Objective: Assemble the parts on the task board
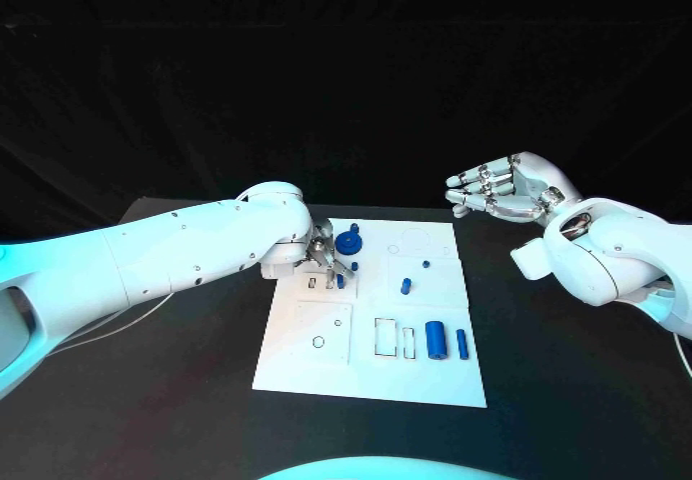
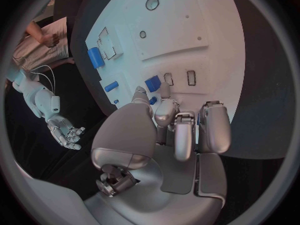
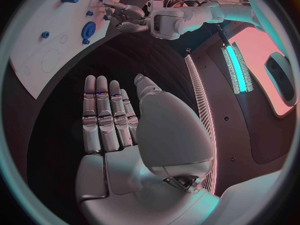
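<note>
The white task board (image 1: 296,350) lies mid-table. My left hand (image 1: 320,262) is low over its far left part, thumb and a finger above a small blue block (image 2: 153,82) beside two rectangular slots (image 2: 191,77). A blue round gear-like part (image 1: 353,243) stands just beyond that hand. Two small blue pegs (image 1: 407,286) sit mid-board. Blue cylinders (image 1: 436,341) lie near the front right beside an outlined recess (image 1: 385,337). My right hand (image 1: 505,190) hangs in the air off the board's far right corner, fingers slightly curled and close together, holding nothing.
Black table (image 1: 577,380) surrounds the board. The board's front left part holds a square outline with two small ring marks (image 1: 317,342). From the right wrist view, the left hand (image 3: 125,15) and the gear (image 3: 88,31) sit across the board (image 3: 37,60).
</note>
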